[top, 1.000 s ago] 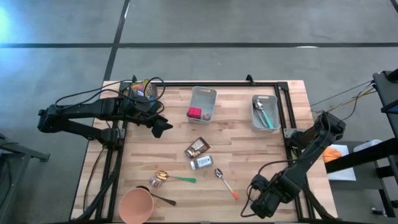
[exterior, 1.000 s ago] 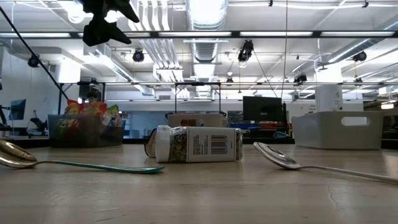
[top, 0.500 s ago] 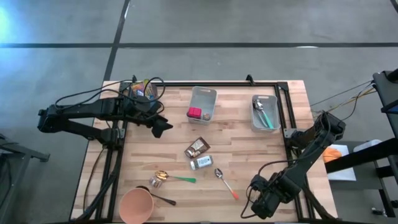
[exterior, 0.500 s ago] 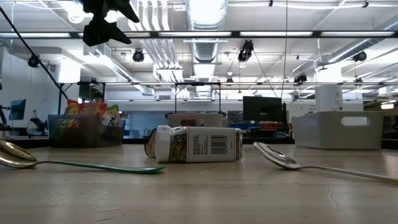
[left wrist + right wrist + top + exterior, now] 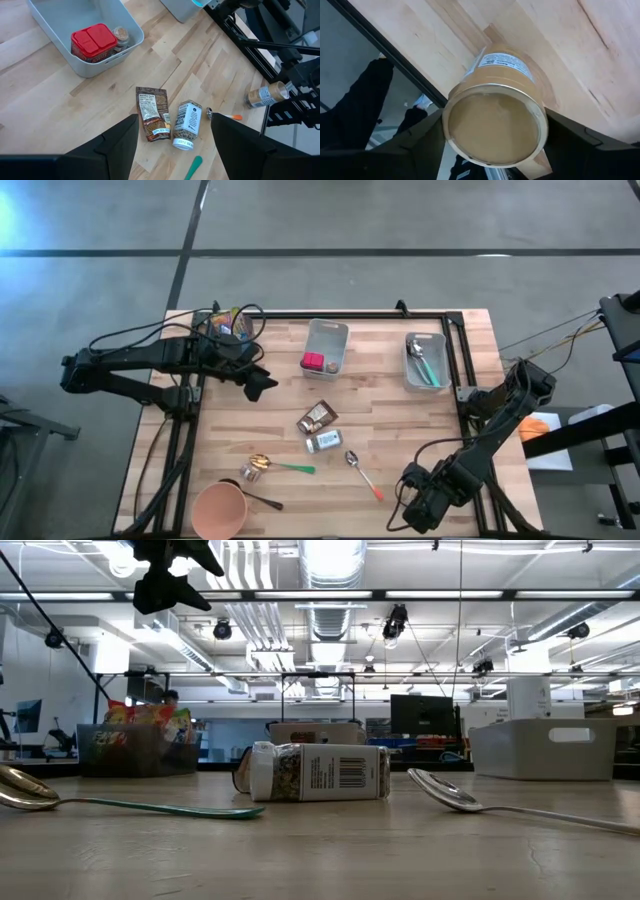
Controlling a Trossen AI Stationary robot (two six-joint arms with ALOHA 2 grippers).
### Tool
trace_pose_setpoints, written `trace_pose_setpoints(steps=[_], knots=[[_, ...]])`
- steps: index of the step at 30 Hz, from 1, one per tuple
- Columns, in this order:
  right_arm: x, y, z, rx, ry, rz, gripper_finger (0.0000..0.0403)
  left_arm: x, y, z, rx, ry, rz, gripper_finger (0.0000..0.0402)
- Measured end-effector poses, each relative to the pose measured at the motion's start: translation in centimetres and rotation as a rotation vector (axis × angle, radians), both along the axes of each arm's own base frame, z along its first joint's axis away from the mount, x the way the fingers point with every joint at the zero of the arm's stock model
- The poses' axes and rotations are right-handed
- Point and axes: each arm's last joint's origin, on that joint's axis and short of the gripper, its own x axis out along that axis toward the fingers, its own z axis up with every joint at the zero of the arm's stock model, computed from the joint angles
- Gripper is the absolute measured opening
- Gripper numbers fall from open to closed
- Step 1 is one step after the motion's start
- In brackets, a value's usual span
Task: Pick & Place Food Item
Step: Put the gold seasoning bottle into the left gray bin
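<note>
Right gripper (image 5: 492,145): closing around the jar (image 5: 495,112) at the table's (image 5: 400,380) corner; grip not yet confirmed.
Left gripper (image 5: 172,145): open, empty, held high above the table.
Advice: jar to be centred, squeezed evenly.

both arms are dark, near black, built of slim segments joined by blocky joints. the left arm (image 5: 150,360) has thin black cables looping loosely along its length, and its gripper (image 5: 262,384) ends in a flared, wedge-like dark tip. the right arm (image 5: 480,445) has chunkier rounded joints and a cable arcing beside its lower segment. the left gripper's fingers (image 5: 117,145) are matte black, broad and flat-faced.
</note>
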Motion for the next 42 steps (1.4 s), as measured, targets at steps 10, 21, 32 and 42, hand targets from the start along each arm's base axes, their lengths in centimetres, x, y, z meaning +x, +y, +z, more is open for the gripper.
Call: trace_pose_setpoints(steps=[10,21,32,42], knots=[[-0.13,-0.12,-0.09,-0.005,0.013,0.006,0.0286,0.01,0.00,-0.01,0.000,0.001,0.000,0.0252],[-0.38,-0.43,-0.22,-0.038,0.043,-0.033,0.0297,0.01,0.00,-0.01,0.000,0.001,0.000,0.0252],[-0.61,-0.10,-0.16,-0.037,-0.005,0.112,0.0294,0.01,0.00,-0.01,0.000,0.001,0.000,0.0252],[-0.52,-0.13,-0.15,-0.051,-0.025,0.112,0.0270,0.01,0.00,-0.01,0.000,0.001,0.000,0.0252]])
